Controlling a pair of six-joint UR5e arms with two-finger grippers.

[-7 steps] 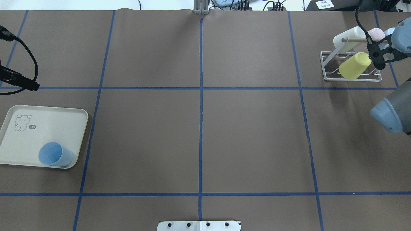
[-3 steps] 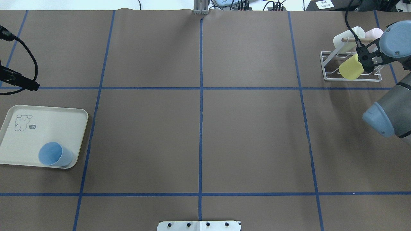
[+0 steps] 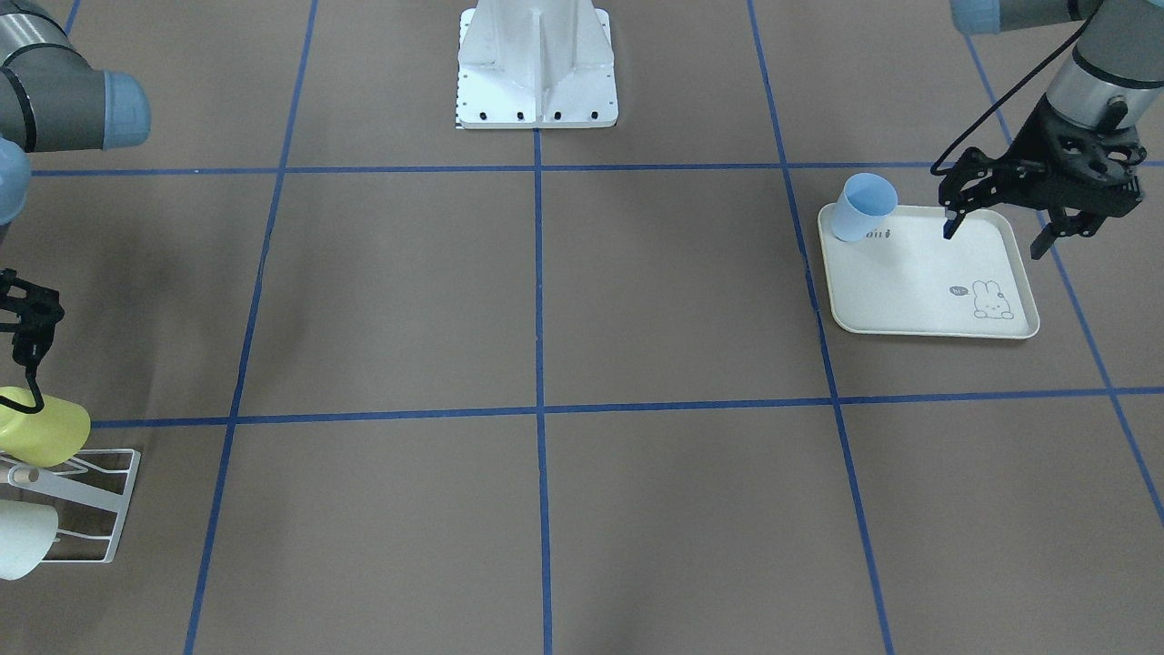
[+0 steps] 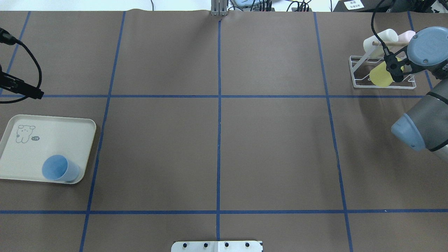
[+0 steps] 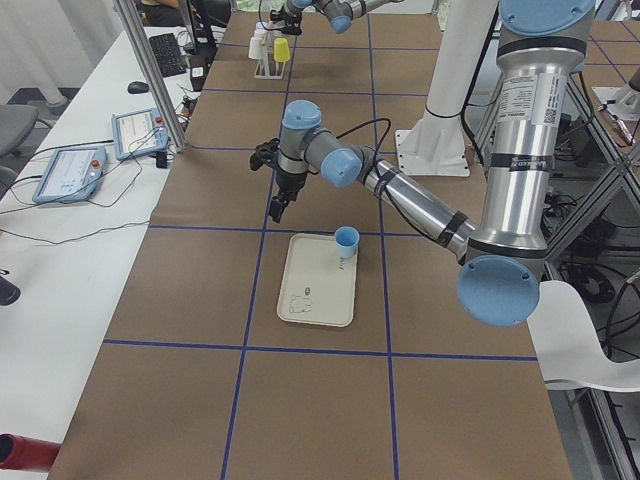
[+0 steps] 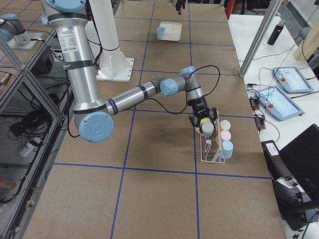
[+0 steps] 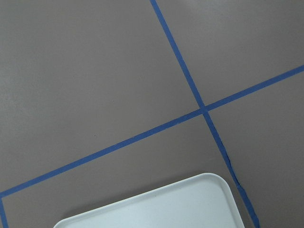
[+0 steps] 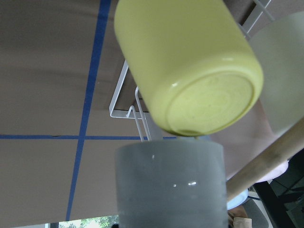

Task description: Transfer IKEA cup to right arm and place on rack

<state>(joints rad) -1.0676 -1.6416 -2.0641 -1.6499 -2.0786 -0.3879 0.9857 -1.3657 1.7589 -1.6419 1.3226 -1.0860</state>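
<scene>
The yellow cup (image 4: 379, 75) lies slanted on the white wire rack (image 4: 354, 75) at the table's far right. Its long axis is tilted, base up toward the right hand (image 4: 393, 66) and mouth down toward the wires. That hand's fingers grip a separate grey cup. The left hand (image 3: 996, 235) hangs spread wide and holding nothing over the rabbit-print tray (image 3: 918, 291), where a blue cup (image 3: 864, 207) stands upright in a corner.

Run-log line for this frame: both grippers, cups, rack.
left gripper: open, near tray | blue cup: upright on tray | right gripper: shut on grey cup, at rack
</scene>
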